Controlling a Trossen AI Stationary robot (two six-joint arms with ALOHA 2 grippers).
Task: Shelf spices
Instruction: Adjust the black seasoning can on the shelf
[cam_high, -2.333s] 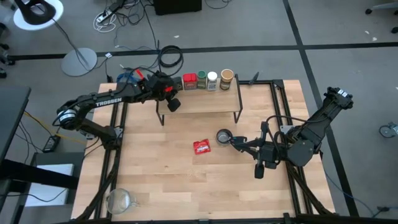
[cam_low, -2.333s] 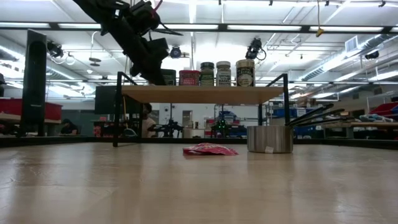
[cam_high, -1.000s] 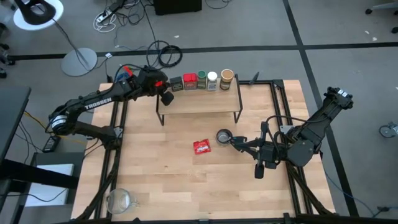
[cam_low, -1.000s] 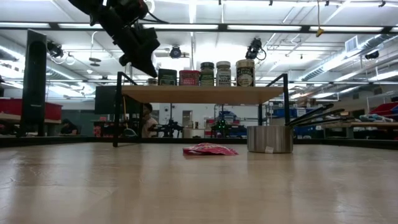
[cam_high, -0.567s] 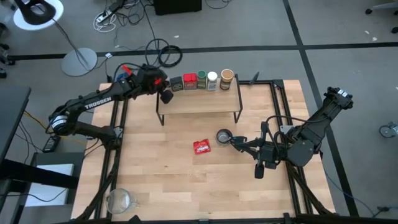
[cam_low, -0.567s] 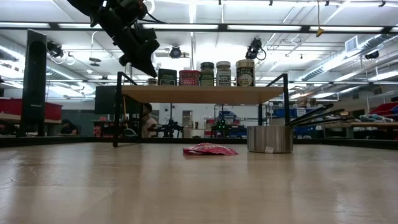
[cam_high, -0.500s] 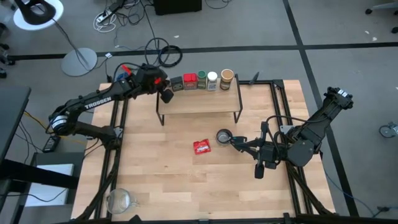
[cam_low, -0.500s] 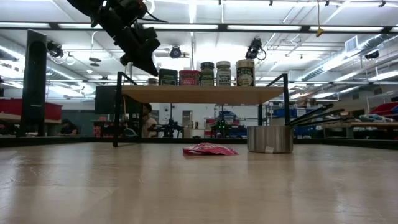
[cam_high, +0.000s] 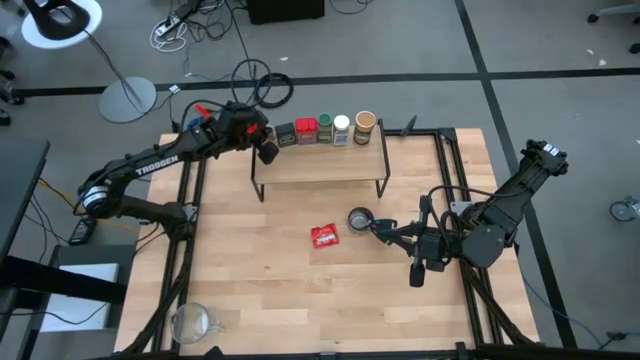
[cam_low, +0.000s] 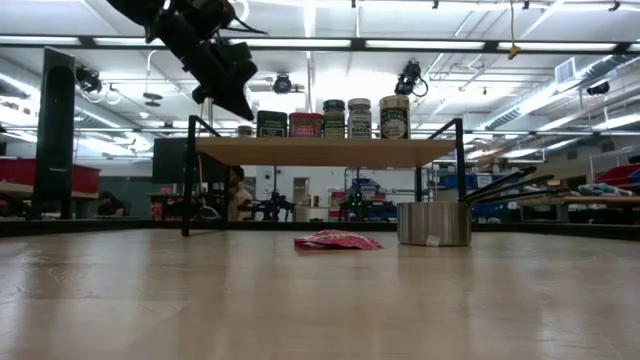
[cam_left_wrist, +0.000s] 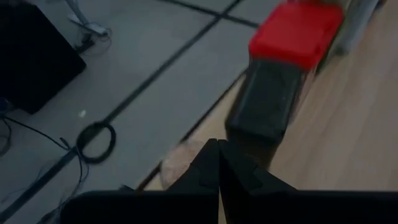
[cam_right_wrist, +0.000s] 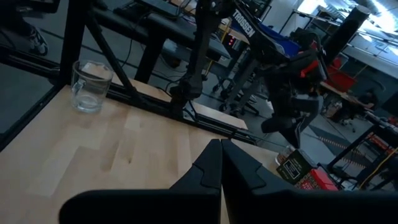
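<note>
Spices (cam_high: 322, 130) stand in a row along the shelf (cam_high: 320, 165).

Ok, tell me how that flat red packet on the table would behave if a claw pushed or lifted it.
The red packet lies flat and crinkled on the table, so it probably slides rather than rolls. It looks thin and soft, so likely light and floppy when lifted. Its low profile in the low view may make pinching awkward.

The wooden counter (cam_high: 280, 290) carries the shelf (cam_high: 320, 165), a flat red packet (cam_high: 324, 235), a round metal cup (cam_high: 359, 219) and a clear glass mug (cam_high: 190, 322). On the shelf stand six spices (cam_high: 322, 130) in a row, the dark tin just beside the left end effector (cam_high: 266, 152). The cup sits near the right end effector (cam_high: 418, 272).
</note>
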